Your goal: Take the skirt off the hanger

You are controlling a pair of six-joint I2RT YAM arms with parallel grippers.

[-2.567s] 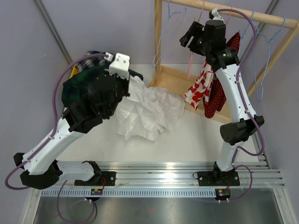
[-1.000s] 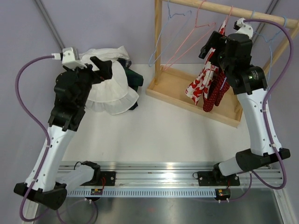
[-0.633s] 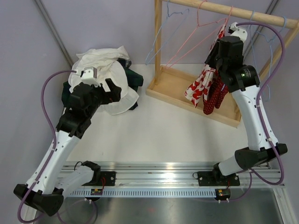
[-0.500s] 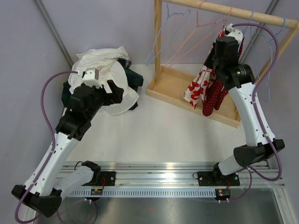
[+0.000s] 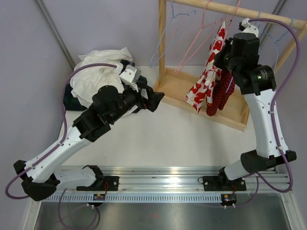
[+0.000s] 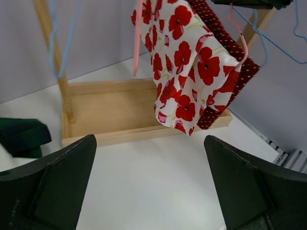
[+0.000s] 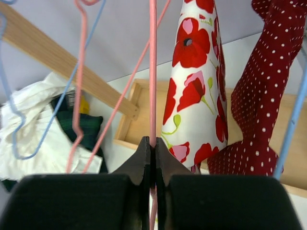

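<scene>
**Left arm swings from the clothes pile to the rack as right pincer grips a hanger wire**

Half a second earlier the left pincer point(image 5: 154, 98) sat over the heap of white clothes point(image 5: 98, 72). It now reaches out toward the wooden rack point(image 5: 162, 43), leaving the heap behind it. The right arm has shifted a little up and to the right. Beside it, the poppy-print skirt point(image 5: 205, 81) now stands taller against the rail.

The left pincer is released, its two fingers spread wide and holding nothing. In its wrist view the rack's base tray point(image 6: 120, 112) lies straight ahead. The poppy-print skirt point(image 6: 184, 72) hangs ahead and above, well apart from the fingers. A red dotted garment point(image 6: 240, 72) shows just behind the skirt.

The right pincer point(image 7: 152, 146) is clenched on the thin wire of a pink hanger point(image 7: 152, 72), which runs straight up from between the fingertips. The poppy-print skirt point(image 7: 196, 86) hangs just to the right of that wire. Its top runs out of the frame, so how it sits on the hanger cannot be told. The red dotted garment point(image 7: 261, 96) hangs farther right. To the pincer's left are another pink wire and a blue hanger point(image 7: 45, 129), with the clothes heap beyond and below them.
</scene>
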